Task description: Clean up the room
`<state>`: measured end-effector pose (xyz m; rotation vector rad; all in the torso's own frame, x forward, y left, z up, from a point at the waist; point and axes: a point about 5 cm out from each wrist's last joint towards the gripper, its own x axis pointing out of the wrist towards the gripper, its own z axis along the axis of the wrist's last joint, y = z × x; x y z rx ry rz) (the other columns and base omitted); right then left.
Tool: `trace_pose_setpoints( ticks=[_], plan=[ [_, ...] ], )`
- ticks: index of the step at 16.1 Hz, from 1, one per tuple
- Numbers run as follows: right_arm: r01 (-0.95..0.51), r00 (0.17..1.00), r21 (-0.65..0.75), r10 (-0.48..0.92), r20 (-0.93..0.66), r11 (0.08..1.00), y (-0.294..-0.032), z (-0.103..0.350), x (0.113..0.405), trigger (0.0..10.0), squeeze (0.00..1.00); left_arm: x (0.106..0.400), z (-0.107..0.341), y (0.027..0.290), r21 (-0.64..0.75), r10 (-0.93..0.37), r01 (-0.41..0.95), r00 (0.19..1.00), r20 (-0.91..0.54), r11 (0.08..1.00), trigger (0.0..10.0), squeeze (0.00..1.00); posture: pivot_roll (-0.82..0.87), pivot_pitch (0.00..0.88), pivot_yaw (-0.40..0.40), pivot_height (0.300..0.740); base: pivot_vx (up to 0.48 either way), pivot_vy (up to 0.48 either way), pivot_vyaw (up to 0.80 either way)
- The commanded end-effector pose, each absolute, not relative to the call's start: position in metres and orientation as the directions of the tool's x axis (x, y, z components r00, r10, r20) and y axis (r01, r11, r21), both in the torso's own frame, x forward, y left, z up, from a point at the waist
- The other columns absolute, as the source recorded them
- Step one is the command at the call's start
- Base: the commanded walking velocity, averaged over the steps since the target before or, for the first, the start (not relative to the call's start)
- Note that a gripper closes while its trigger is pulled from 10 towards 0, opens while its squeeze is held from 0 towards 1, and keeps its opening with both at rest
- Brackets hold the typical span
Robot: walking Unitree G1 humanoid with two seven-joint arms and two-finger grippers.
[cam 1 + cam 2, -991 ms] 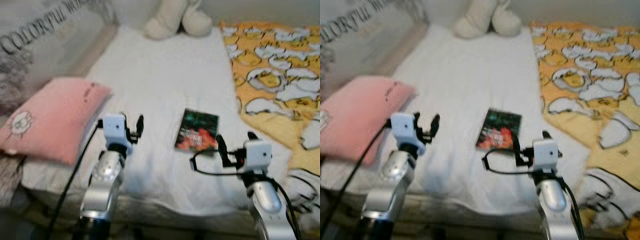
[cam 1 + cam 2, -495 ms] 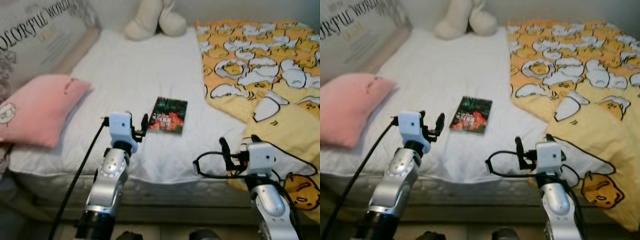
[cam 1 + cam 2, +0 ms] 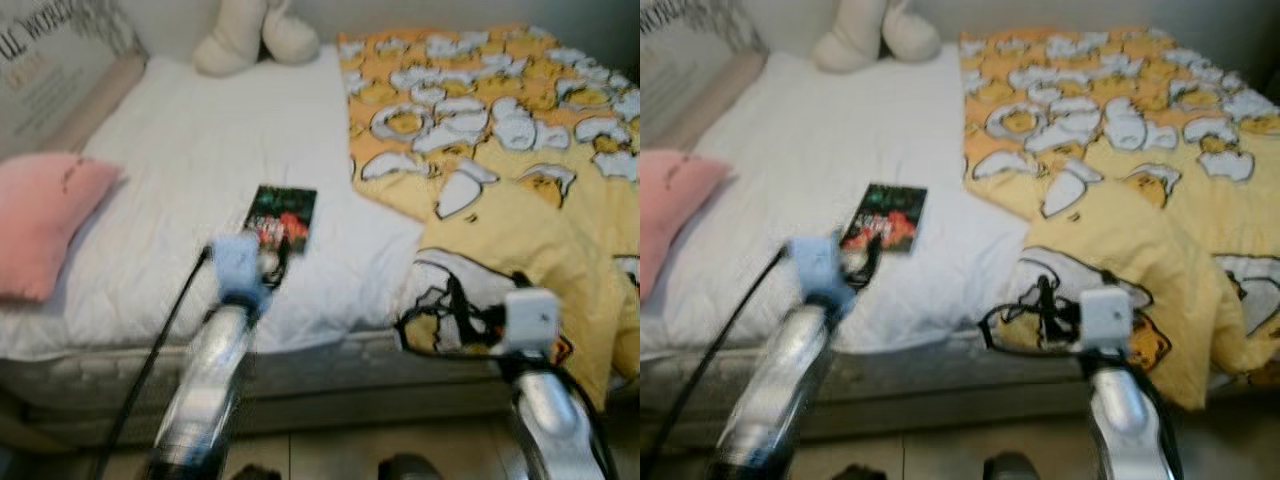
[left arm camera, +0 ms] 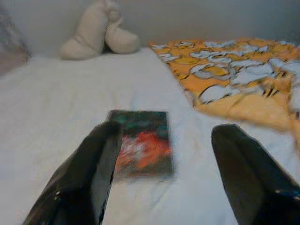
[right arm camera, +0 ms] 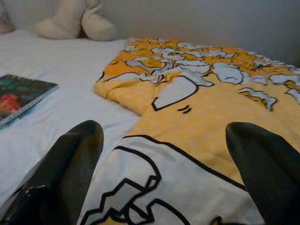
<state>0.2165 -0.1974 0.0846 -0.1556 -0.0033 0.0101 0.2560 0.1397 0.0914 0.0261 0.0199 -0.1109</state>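
Swung rightward since half a second ago, the camera: bed slid left in the head views, more duvet in sight, pink pillow pushed to the left margin; book lying as before on the sheet.

Left gripper [image 4: 161, 173] raised over the bed's near edge, fingers [image 4: 89, 173] spread wide, holding nothing. Straight ahead between them, on the white sheet [image 3: 190, 170], the book [image 4: 140, 143] (dark cover, red and green picture), flat, near the fingertips but apart from them. In the head views, blurred arm and gripper [image 3: 268, 262] overlapping the book's [image 3: 281, 217] near end; contact impossible to judge there.

Right gripper [image 5: 164, 173] also wide open and empty, held low over the near part of the duvet [image 5: 211, 108]. Yellow duvet with white egg-like figures outlined in black, rumpled, covering the bed's right half and hanging over the front edge. In the head views, gripper [image 3: 1045, 310] in front of that hanging fold, black cable looped beside it.

Farther out: book between pillow and duvet, nearer the duvet's edge, apart from both. Pink pillow [image 3: 40, 215] at the bed's left side, on the sheet. Cream plush toy [image 3: 250, 35] at the far end against the wall, by the duvet's far corner. Printed cushion [image 3: 55, 65] with lettering at far left, behind the pillow. Mattress front [image 3: 330, 375] under the sheet's edge.
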Motion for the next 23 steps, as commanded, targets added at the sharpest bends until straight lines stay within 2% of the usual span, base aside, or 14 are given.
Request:
trace_pose_setpoints(
  ticks=[1,2,3,6,10,14,19,21,23],
  plan=[
    [-0.046,0.998,-0.139,0.051,0.032,0.989,-0.191,0.094,0.208,10.0,0.00,0.234,0.085,0.158,0.113,-0.128,0.131,0.991,-0.038,0.985,10.0,0.00,-0.23,0.000,0.073,0.703,0.000,0.000,0.00],
    [-0.067,0.998,-0.143,0.066,-0.009,0.987,-0.192,0.087,0.195,10.0,0.00,0.217,0.075,0.164,0.132,-0.147,0.158,0.985,-0.089,0.978,10.0,0.00,-0.24,0.000,0.068,0.703,0.000,0.000,0.00],
    [-0.067,0.998,-0.146,0.064,-0.028,0.987,-0.194,0.082,0.191,10.0,0.00,0.215,0.075,0.163,0.123,-0.144,0.155,0.985,-0.091,0.980,10.0,0.00,-0.23,0.000,0.065,0.703,0.000,0.000,0.00],
    [-0.061,0.998,-0.144,0.061,-0.004,0.988,-0.192,0.082,0.208,10.0,0.00,0.241,0.091,0.150,0.001,-0.080,0.080,0.997,-0.022,0.997,10.0,0.00,-0.22,0.000,0.056,0.703,0.256,0.000,0.00],
    [-0.058,0.998,-0.148,0.059,0.003,0.987,-0.194,0.086,0.216,10.0,0.00,0.248,0.101,0.153,-0.031,-0.022,0.022,1.000,0.003,0.999,10.0,0.00,-0.22,0.000,0.054,0.703,0.454,0.000,0.00],
    [-0.065,0.998,-0.149,0.067,0.004,0.987,-0.193,0.085,0.219,10.0,0.00,0.257,0.107,0.150,-0.033,-0.022,0.022,1.000,0.016,0.999,10.0,0.00,-0.21,0.000,0.055,0.703,0.462,0.000,0.00],
    [-0.060,0.998,-0.142,0.060,-0.006,0.988,-0.194,0.082,0.216,10.0,0.00,0.262,0.113,0.138,-0.011,-0.087,0.088,0.995,0.039,0.996,10.0,0.00,-0.22,0.000,0.064,0.703,0.461,0.000,0.00],
    [-0.057,0.998,-0.135,0.056,-0.012,0.989,-0.192,0.080,0.217,10.0,0.00,0.274,0.121,0.121,0.007,-0.169,0.169,0.984,0.058,0.986,10.0,0.00,-0.22,0.000,0.067,0.703,0.461,0.000,0.00],
    [-0.059,0.998,-0.131,0.057,-0.013,0.990,-0.190,0.080,0.218,10.0,0.00,0.289,0.120,0.112,-0.006,-0.175,0.175,0.985,0.008,0.985,10.0,0.00,-0.22,0.000,0.070,0.703,0.000,0.000,0.00]
  ],
)
